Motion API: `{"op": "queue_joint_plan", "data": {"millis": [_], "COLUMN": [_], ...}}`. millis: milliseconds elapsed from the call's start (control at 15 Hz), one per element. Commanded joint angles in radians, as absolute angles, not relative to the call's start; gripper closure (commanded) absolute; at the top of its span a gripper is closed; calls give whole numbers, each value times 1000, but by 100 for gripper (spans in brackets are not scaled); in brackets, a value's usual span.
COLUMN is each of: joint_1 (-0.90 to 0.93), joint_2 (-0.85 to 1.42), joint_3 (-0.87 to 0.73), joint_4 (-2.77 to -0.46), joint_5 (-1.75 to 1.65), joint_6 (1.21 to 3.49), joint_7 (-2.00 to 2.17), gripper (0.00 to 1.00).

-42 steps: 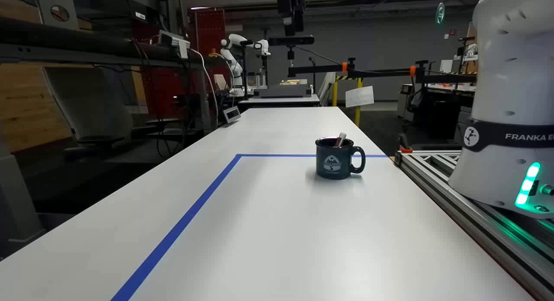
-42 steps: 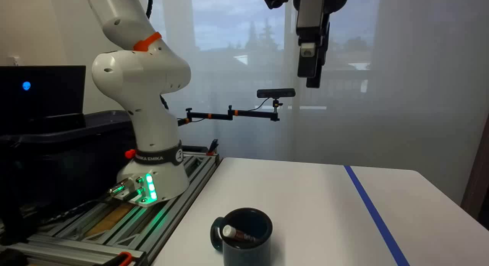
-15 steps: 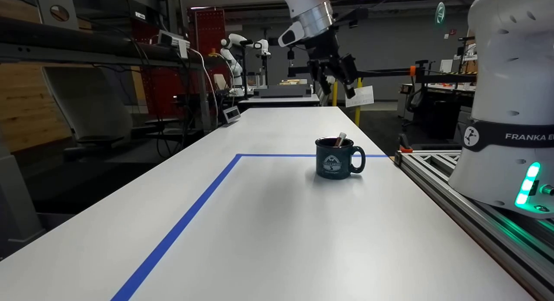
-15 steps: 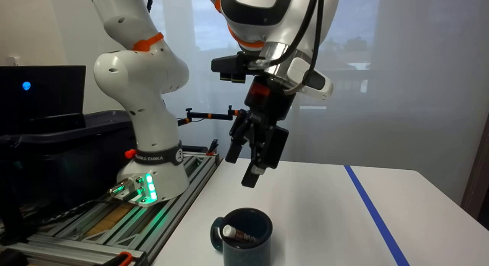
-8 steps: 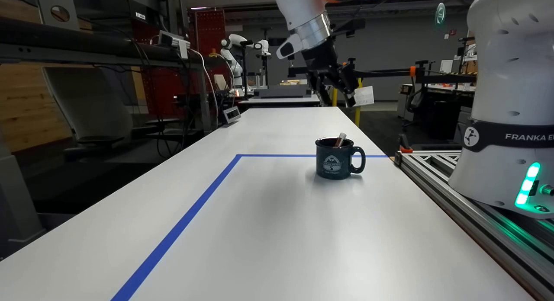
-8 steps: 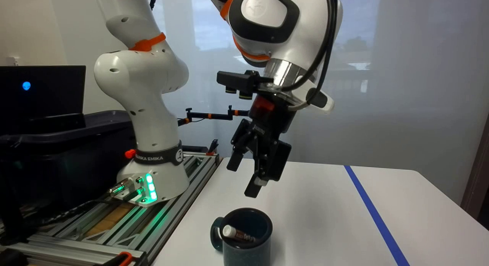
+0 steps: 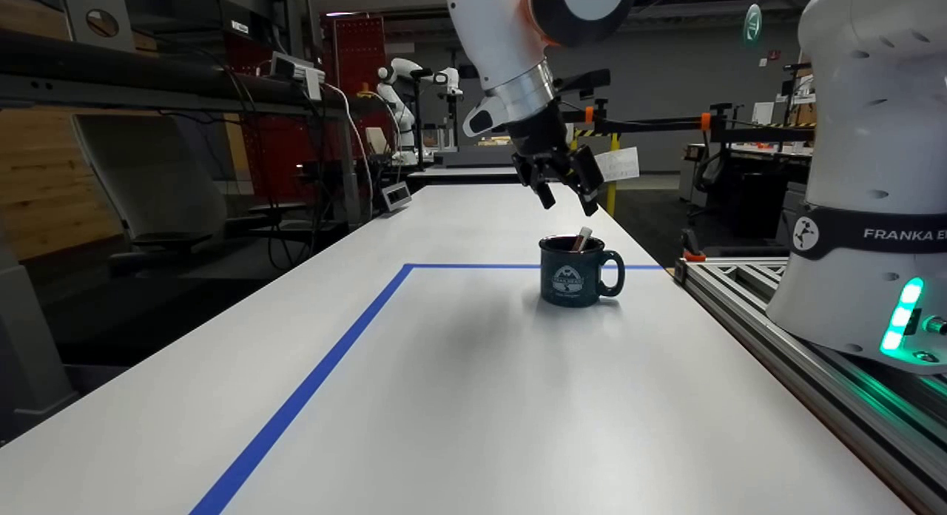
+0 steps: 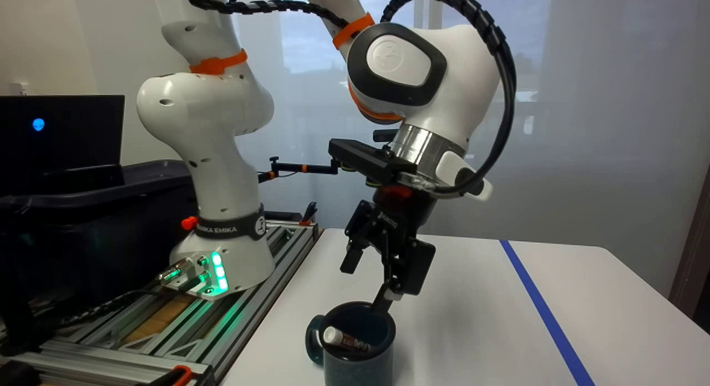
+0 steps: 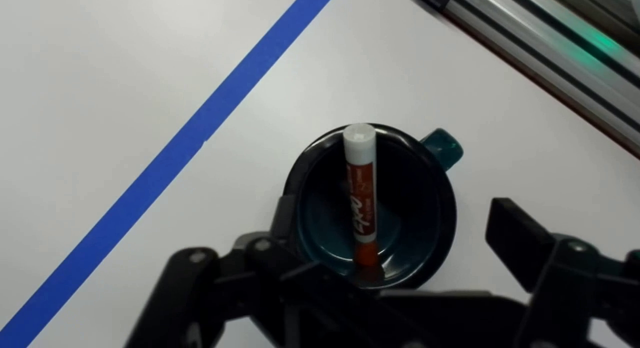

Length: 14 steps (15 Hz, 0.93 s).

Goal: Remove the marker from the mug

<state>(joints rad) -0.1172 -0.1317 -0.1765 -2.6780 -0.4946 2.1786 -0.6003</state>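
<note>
The dark mug (image 7: pixel 570 278) stands upright on the white table, its handle toward the robot base; it also shows in an exterior view (image 8: pixel 358 369). The marker (image 9: pixel 361 188), with a white end and red label, leans inside the mug, its white end at the rim. It shows in both exterior views (image 7: pixel 582 239) (image 8: pixel 346 340). My gripper (image 8: pixel 366 286) is open and empty, tilted, just above the mug; it also shows in an exterior view (image 7: pixel 568 204). In the wrist view, mug and marker appear between the spread fingers (image 9: pixel 395 220); the left finger overlaps the mug rim. Contact cannot be told.
Blue tape (image 9: pixel 200 133) runs along the white table (image 7: pixel 444 396). The robot base's metal rail (image 9: pixel 550 48) borders the table on the handle side. A camera on a black arm (image 8: pixel 310 168) stands behind. A small grey device (image 7: pixel 396 197) sits at the table's far edge.
My gripper has come down from high above, tilted, to just over the mug, still lowering over the last half second. The mug and marker have not moved.
</note>
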Motion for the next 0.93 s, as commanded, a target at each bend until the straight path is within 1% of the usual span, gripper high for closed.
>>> {"op": "queue_joint_plan", "data": {"millis": [0, 133, 267, 333, 467, 533, 733, 800, 867], "joint_1": [-123, -128, -134, -137, -141, -144, -147, -148, -148], "joint_2": [-74, -45, -22, -11, 13, 25, 56, 66, 76], "joint_3": [-164, -163, -167, -167, -169, -169, -170, -169, -169], "joint_4": [-2657, -2650, -2645, -2643, -2636, -2634, -2625, -2623, -2620], "joint_5": [-517, -530, -539, -544, -552, -559, -577, -583, -587], "joint_6": [2205, 2216, 2223, 2227, 2226, 2226, 2226, 2226, 2223], "joint_7": [-595, -576, -573, -567, -566, -561, -548, -541, -540], "gripper": [34, 51, 64, 64, 69, 64, 61, 65, 63]}}
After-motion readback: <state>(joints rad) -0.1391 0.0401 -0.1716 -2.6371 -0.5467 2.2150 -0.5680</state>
